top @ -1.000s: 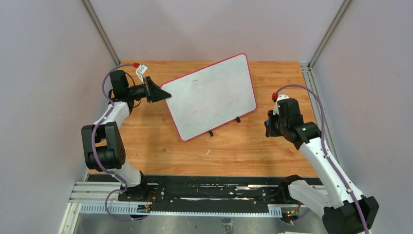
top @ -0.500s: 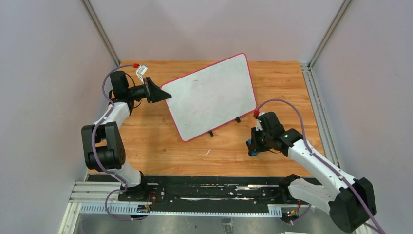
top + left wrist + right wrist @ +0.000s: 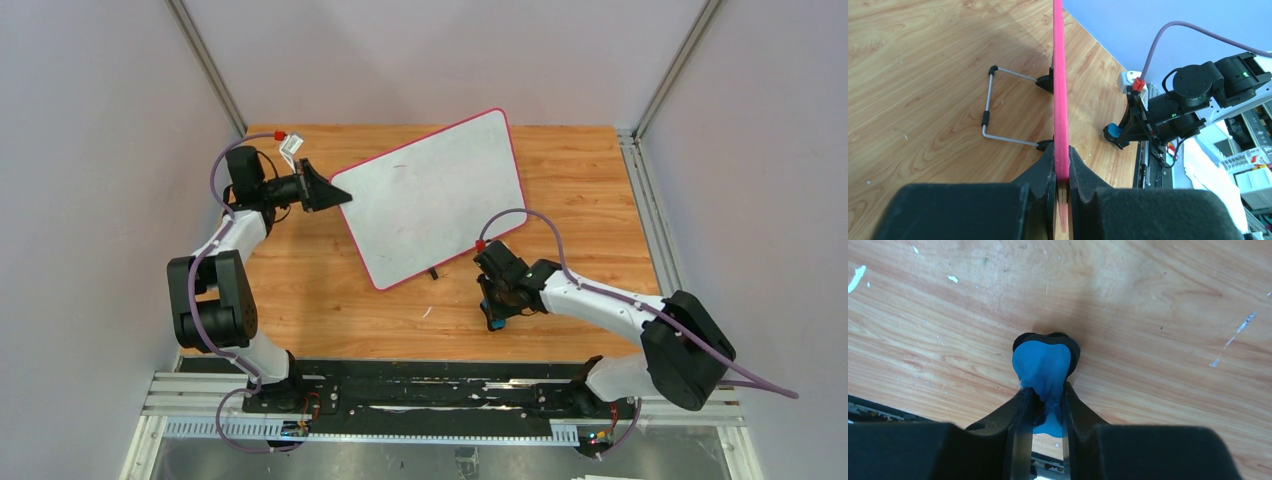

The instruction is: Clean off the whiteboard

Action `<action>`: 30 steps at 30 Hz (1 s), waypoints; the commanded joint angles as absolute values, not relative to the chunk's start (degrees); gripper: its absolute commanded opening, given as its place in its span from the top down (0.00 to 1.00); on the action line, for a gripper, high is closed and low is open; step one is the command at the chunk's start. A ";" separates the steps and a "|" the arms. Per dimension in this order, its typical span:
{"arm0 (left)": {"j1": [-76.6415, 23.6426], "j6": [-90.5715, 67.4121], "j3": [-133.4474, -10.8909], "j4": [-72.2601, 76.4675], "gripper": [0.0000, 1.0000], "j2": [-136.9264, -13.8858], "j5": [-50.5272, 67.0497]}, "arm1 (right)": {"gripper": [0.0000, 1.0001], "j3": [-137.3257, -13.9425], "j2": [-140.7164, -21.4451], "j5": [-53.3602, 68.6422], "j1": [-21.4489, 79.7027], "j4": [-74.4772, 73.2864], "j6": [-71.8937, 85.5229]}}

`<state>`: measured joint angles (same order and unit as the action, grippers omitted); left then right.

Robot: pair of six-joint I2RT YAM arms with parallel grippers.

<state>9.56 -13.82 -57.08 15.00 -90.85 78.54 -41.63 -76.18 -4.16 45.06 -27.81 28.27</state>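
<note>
The whiteboard (image 3: 430, 195), white with a pink-red rim, stands tilted on two black feet mid-table; no red scribbles show on it. My left gripper (image 3: 335, 190) is shut on its left edge; the left wrist view shows the pink rim (image 3: 1060, 90) clamped between the pads. My right gripper (image 3: 493, 315) is shut on the small blue eraser (image 3: 1042, 367) and holds it down at the wooden table near the front edge, right of the board's lower corner. The eraser (image 3: 1114, 131) also shows in the left wrist view.
The board's wire stand (image 3: 990, 115) rests on the table behind it. White flecks (image 3: 427, 312) lie on the wood near the front. A black rail (image 3: 420, 385) runs along the near edge. Grey walls enclose the table.
My right arm has swung left and toward the front edge, carrying the eraser down to the table. The left arm and the board have not moved.
</note>
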 commanded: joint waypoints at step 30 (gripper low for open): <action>9.26 -12.57 -60.21 16.61 0.98 -90.62 78.22 | 0.51 -44.42 -77.45 -4.31 47.30 -25.30 27.09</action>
